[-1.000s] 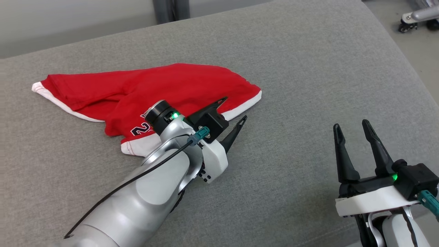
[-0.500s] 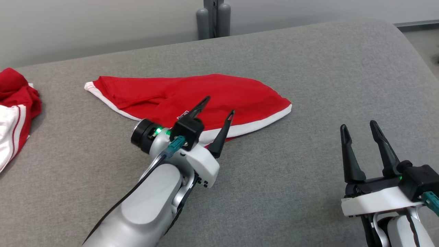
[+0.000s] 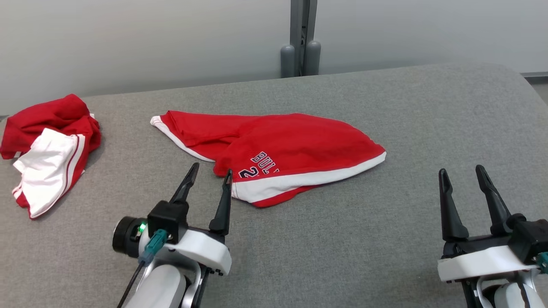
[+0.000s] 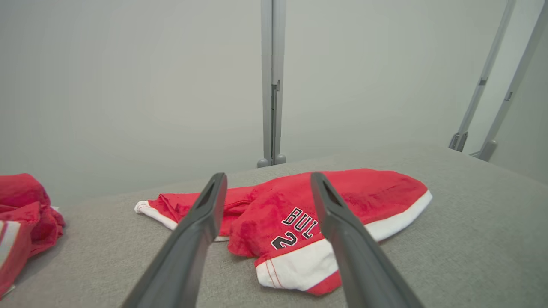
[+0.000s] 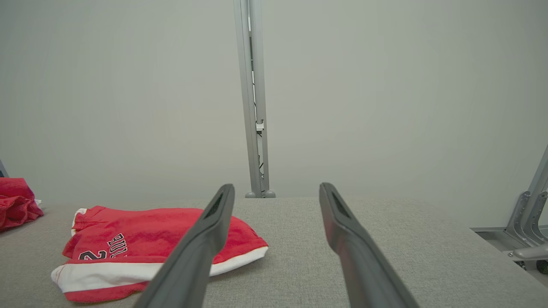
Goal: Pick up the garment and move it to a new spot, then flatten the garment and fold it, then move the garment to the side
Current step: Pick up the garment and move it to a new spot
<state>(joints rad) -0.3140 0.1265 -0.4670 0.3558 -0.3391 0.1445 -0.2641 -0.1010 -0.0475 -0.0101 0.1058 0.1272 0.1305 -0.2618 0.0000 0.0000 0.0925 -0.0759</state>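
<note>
Grey woven cloth covers the worktop (image 3: 385, 239), where two red garments lie well apart. The jersey (image 3: 291, 145), soft, white-hemmed and dark-lettered, lies mid-surface. A crumpled red-and-white heap (image 3: 47, 145) sits far left. The left hand (image 3: 212, 168) is just beside the jersey and the right hand (image 3: 461, 170) further off, both spread open and empty. One grey post (image 3: 302, 38) stands behind.

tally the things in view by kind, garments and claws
garments: 2, red garment in the middle, crumpled red and white garment at left
claws: 2, left claw and right claw, both open
total: 4
</note>
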